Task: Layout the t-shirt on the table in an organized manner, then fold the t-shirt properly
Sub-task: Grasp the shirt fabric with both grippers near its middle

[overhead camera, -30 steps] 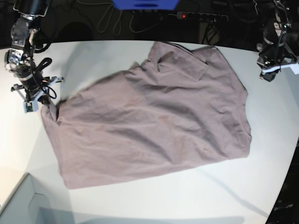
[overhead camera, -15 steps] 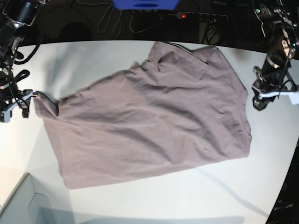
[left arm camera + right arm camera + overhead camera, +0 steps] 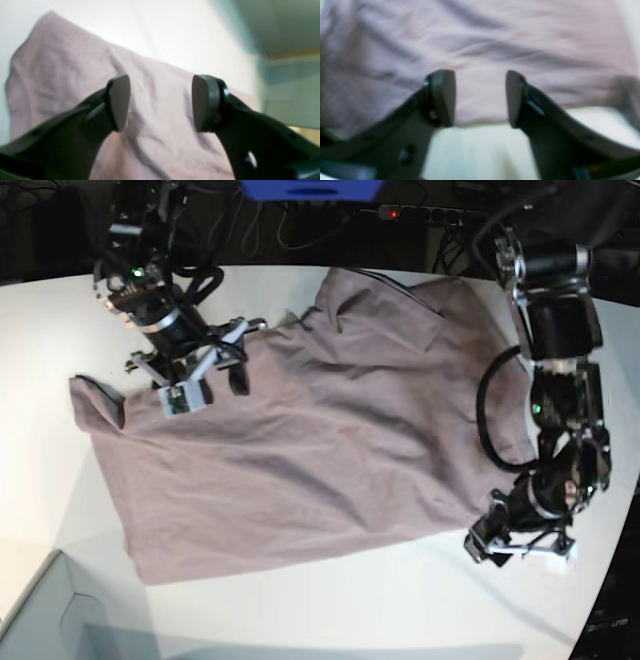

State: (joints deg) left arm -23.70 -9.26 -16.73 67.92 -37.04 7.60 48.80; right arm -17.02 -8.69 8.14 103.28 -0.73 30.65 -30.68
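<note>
We are still in the laying-out step. The t-shirt (image 3: 320,430) lies spread over the middle of the table (image 3: 400,600), reaching from near the far edge down toward the near side, but it sits askew and wrinkled, with one corner bunched toward the table's left edge in the base view, so no fold looks due yet.

Our right gripper (image 3: 480,98) hovers over the shirt's far-left part in the base view; its fingers stand apart with nothing between them, and the wrist view shows a cloth edge with bare table just below them. Our left gripper (image 3: 160,102) is well above the table by the shirt's corner toward the table's near right edge; its fingers (image 3: 120,102) are likewise spread and empty, with cloth behind them.

We judge that the next move calls for each gripper to come down on a cloth edge, pinch only the layers it means to take, and draw the shirt square and flat. The soft cloth will likely drag and bunch if we pull unevenly.
</note>
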